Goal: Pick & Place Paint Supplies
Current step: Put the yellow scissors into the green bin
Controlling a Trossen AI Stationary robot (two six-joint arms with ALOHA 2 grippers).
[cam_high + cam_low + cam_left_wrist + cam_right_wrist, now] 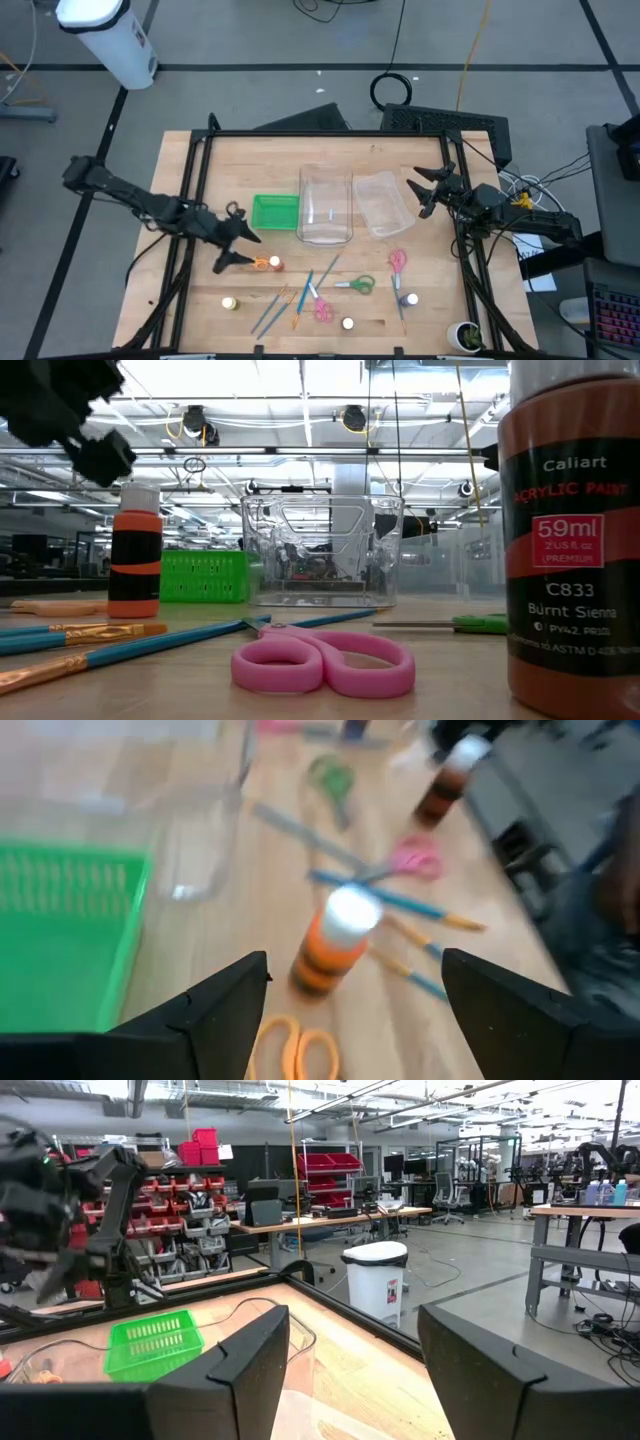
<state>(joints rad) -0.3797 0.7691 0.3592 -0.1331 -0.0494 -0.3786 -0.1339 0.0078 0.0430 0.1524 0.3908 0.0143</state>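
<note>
A small orange paint bottle with a white cap (275,264) (333,942) (135,550) stands on the table beside orange-handled scissors (261,263) (296,1047). My left gripper (238,252) (355,965) (70,415) hovers open just left of and above them and touches nothing. More scissors (355,285) (325,660), blue and orange brushes (320,277) and small bottles (230,302) lie along the near part of the table. My right gripper (425,190) (350,1350) waits open near the table's right side, beside a clear lid (383,203).
A green basket (275,211) (60,935) (150,1342) and a clear bin (326,205) (320,550) sit mid-table. A brown Burnt Sienna bottle (570,540) stands close to the low camera. A black frame rail (300,133) borders the table.
</note>
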